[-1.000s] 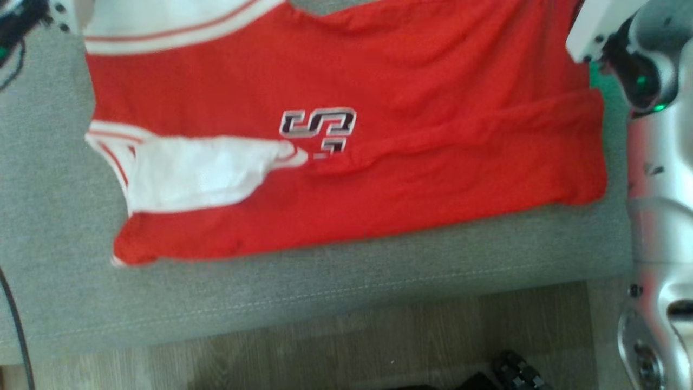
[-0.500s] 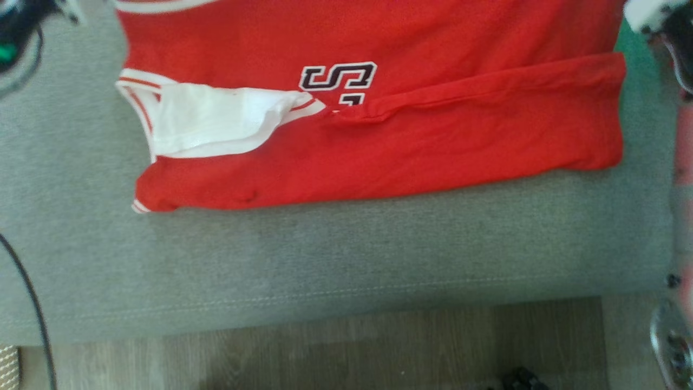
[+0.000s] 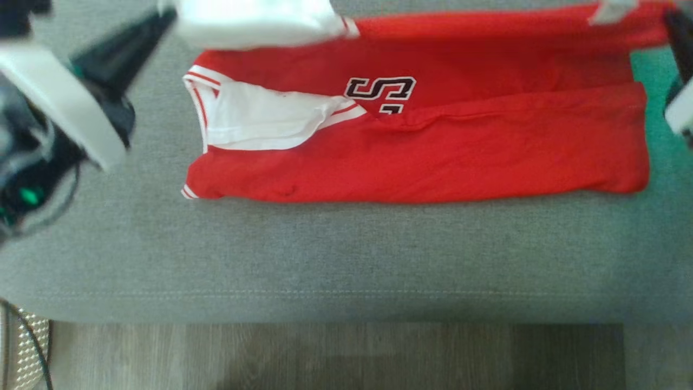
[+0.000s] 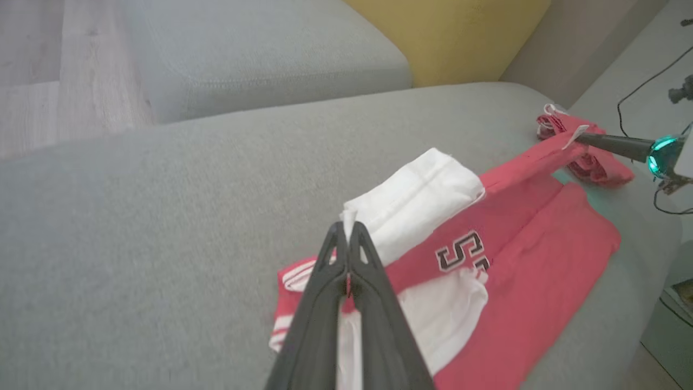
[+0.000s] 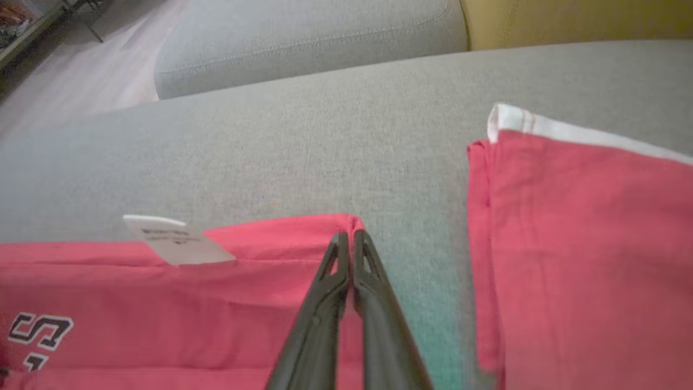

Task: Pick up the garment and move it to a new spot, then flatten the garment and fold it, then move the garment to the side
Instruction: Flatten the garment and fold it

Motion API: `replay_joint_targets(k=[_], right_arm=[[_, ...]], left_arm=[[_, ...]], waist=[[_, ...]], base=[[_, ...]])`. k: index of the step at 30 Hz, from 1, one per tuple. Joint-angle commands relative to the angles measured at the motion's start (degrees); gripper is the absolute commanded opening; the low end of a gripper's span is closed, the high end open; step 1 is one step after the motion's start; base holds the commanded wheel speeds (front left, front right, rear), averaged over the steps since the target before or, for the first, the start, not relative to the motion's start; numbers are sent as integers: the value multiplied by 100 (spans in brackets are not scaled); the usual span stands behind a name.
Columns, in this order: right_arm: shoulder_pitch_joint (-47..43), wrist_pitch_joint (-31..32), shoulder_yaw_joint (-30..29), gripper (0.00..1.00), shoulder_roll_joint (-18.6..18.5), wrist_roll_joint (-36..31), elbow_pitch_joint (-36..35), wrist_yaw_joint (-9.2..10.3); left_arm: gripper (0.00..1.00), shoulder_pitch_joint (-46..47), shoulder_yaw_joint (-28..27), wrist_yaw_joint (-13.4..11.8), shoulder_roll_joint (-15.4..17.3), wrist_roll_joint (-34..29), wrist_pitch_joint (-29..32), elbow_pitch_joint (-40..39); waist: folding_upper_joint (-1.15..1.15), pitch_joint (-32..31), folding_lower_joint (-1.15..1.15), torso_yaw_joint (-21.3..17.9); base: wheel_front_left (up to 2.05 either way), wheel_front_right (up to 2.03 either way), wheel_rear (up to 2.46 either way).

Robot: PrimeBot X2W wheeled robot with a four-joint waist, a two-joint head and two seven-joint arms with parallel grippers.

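The garment, a red jersey with white sleeves and dark lettering, lies partly folded on the grey couch seat. Its far edge is lifted off the seat between both grippers. My left gripper at the upper left is shut on the white sleeve, with its fingers pressed together on the cloth. My right gripper at the upper right is shut on the red hem corner, close to a white label. The right gripper also appears in the left wrist view, pinching that hem.
A second red cloth with a white band lies on the seat just right of the right gripper. A yellow cushion stands behind the seat. Wooden floor runs below the couch's front edge. A dark cable hangs at the lower left.
The head camera has shifted. Both grippers have come nearer and lifted the garment's far edge, carrying it toward the lettering.
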State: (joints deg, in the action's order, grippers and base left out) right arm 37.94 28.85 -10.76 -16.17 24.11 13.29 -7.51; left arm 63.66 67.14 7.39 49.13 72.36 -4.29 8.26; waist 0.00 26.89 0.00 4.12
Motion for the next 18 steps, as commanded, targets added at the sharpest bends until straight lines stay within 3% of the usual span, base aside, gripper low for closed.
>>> replay_joint_targets(k=[1, 9, 15, 16, 17, 18], right_arm=[[-202, 85, -26, 0, -63, -8, -321, 2], [-1010, 403, -253, 0, 21, -83, -755, 2], [-1342, 420, -311, 0, 217, -169, -775, 2], [-1347, 390, -310, 18, 242, -182, -746, 2], [-1343, 332, -330, 70, 274, -195, -721, 2], [-1336, 255, -332, 100, 304, -195, -708, 2]], left_arm=[[0, -13, -213, -74, 359, 38, -76, -221], [0, -608, 160, -418, 542, -201, -115, -714], [0, -1071, 314, -717, 281, -308, -362, -566], [1, -1131, 325, -754, 224, -313, -411, -512], [32, -1195, 327, -797, 161, -297, -475, -459], [71, -1255, 318, -844, 91, -286, -566, -410]], waist=[[0, -37, 0, 44], [0, -21, 0, 127], [0, 35, 0, 95], [0, 25, 0, 85], [0, 10, 0, 73], [0, -12, 0, 61]], base=[[0, 0, 0], [0, 0, 0], [0, 0, 0], [0, 0, 0], [0, 0, 0], [0, 0, 0]])
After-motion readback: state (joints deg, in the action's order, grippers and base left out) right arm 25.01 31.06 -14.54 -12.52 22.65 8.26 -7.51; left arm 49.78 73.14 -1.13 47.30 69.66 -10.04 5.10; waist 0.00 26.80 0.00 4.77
